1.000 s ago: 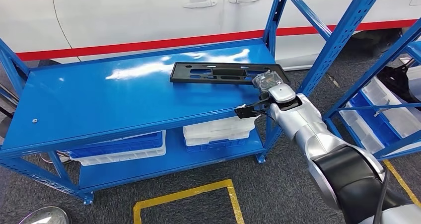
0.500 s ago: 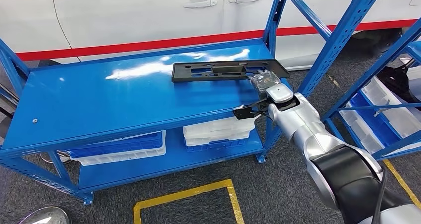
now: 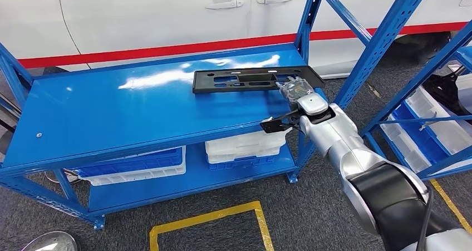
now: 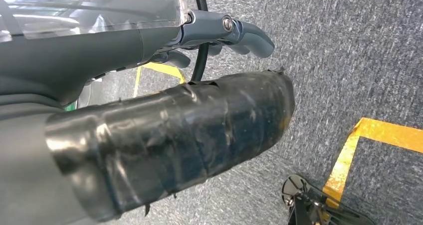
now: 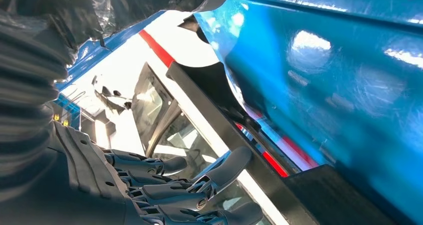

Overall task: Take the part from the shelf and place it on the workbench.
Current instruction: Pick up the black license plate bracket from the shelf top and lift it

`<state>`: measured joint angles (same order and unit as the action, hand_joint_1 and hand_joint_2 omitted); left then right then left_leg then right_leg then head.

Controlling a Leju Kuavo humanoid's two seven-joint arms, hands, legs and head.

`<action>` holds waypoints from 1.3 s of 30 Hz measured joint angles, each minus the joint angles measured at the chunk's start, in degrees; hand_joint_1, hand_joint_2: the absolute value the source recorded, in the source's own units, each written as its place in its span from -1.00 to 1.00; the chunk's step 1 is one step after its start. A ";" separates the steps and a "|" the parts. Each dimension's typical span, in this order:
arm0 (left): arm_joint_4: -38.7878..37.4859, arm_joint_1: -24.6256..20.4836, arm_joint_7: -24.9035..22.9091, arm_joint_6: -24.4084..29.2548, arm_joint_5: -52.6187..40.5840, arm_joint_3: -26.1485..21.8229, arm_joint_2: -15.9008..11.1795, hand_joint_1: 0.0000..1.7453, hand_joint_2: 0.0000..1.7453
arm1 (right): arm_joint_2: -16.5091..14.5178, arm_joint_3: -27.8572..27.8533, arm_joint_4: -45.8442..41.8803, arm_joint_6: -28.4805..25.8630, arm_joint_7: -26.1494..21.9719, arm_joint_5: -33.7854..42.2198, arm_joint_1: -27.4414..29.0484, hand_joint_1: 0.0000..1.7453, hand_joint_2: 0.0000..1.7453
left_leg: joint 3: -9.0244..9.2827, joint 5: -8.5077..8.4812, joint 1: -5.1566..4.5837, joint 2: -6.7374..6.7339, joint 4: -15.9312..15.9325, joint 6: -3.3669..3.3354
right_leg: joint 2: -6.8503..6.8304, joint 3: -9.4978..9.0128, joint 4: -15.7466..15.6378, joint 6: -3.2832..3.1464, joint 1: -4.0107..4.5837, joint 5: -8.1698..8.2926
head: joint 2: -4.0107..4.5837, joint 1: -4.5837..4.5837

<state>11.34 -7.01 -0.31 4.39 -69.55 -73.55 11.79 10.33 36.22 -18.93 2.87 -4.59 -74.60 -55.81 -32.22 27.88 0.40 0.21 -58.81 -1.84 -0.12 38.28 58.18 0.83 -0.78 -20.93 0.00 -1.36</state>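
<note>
While gripped by right hand (image 3: 294, 89): cannot be told.

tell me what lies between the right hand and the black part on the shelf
Nothing: in the head view the right hand is at the black part's right end, apparently touching it, on the blue shelf.

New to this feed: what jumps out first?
The big blue shelf spans the head view, with a flat black slotted part lying near its back right corner. The silver right arm reaches in from the lower right, its right hand at the part's right end; whether it grips cannot be told. Behind runs a white car with a red stripe, and white bins sit on the lower shelf.
</note>
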 joint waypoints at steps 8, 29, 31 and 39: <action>0.00 -0.02 0.44 -0.02 0.89 -0.02 -0.39 -1.00 -1.00 | -1.16 -0.94 -1.91 1.41 -2.59 0.84 -3.89 -1.00 1.00 | 0.00 -0.03 0.00 -0.02 0.00 0.03 | 0.00 0.02 0.03 0.01 0.00 0.01 | 0.00 0.00; 0.00 -0.12 1.50 -0.31 1.36 -0.48 -0.95 -1.00 -1.00 | -2.81 -1.24 -4.60 6.48 -4.78 1.76 -9.23 -1.00 1.00 | -0.01 -0.07 0.00 -0.02 0.00 0.04 | -0.02 0.02 0.03 0.02 0.00 0.02 | 0.00 0.00; 0.00 -0.13 1.49 -0.23 1.28 -0.62 -0.96 -1.00 -1.00 | -2.81 -1.21 -4.25 6.38 -4.33 2.13 -8.79 -1.00 1.00 | 0.00 -0.07 0.00 -0.03 0.00 0.04 | -0.01 0.02 0.03 0.02 0.00 0.02 | 0.00 0.00; 0.00 -0.13 0.80 0.01 0.90 -0.84 -0.99 -1.00 -1.00 | -2.81 -1.15 -2.98 6.30 -3.87 2.62 -7.55 -1.00 1.00 | -0.01 -0.07 0.00 -0.02 0.00 0.04 | -0.01 0.03 0.03 0.02 0.00 0.02 | 0.00 0.00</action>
<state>11.34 -7.14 0.49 4.40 -68.65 -74.38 10.80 7.52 35.06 -21.91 9.17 -8.46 -71.98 -63.36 -32.23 27.81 0.40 0.18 -58.81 -1.80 -0.13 38.32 58.21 0.85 -0.78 -20.91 0.00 -1.36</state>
